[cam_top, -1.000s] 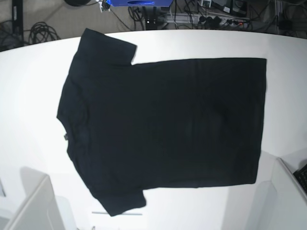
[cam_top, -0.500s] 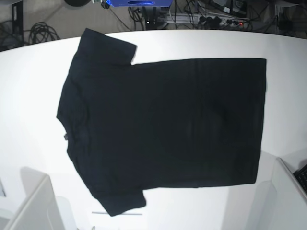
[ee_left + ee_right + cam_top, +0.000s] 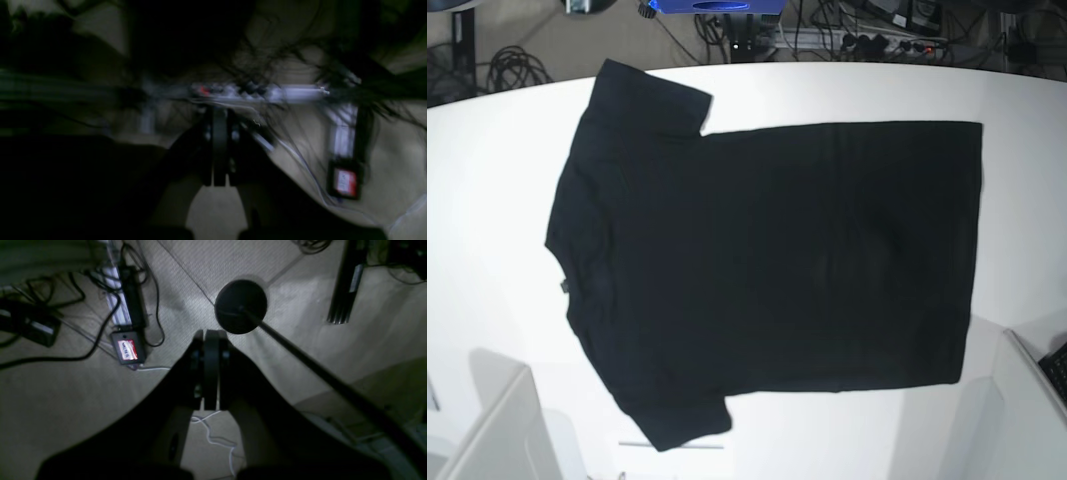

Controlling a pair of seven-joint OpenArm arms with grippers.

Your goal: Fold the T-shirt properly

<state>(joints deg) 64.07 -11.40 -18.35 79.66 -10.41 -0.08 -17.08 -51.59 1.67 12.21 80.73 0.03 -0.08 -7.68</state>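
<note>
The black T-shirt (image 3: 767,255) lies spread flat on the white table (image 3: 487,170), plain side up, collar toward the left and hem toward the right, both short sleeves out. Only the tip of one gripper appears in the base view, at the top left edge. In the left wrist view my left gripper (image 3: 217,181) is shut with nothing between its fingers, aimed at a blurred floor with cables. My right gripper (image 3: 210,406) is shut and empty too, pointing at the floor beyond the table. The shirt shows in neither wrist view.
White objects stand at the table's front left (image 3: 497,430) and front right (image 3: 1027,410). Cables and a power strip (image 3: 877,42) lie on the floor behind the table. A black round stand base (image 3: 241,306) and a small adapter box (image 3: 127,348) sit on the floor.
The T-shirt has not moved in the base view. Only the gripper tip at the top left edge behind the table has shifted.
</note>
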